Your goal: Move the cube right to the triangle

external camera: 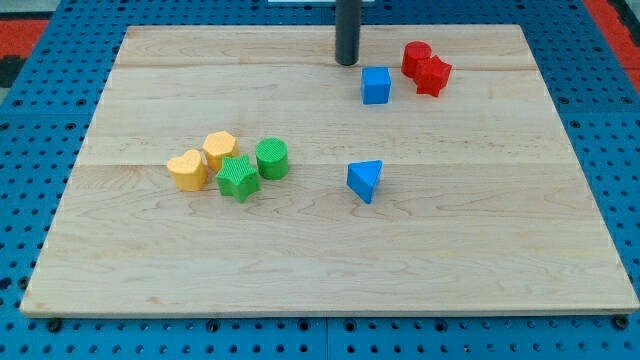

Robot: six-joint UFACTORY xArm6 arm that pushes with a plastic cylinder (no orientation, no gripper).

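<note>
The blue cube [376, 85] sits on the wooden board [320, 250] in the upper middle. The blue triangle [365, 180] lies below it, near the board's centre. My tip [346, 62] stands just up and to the left of the cube, a small gap apart from it. The rod rises out of the view's top.
A red cylinder [415, 57] and a red star [434, 75] touch each other just right of the cube. At the left sit a yellow heart [187, 170], a yellow hexagon [220, 149], a green star [238, 178] and a green cylinder [272, 158], bunched together.
</note>
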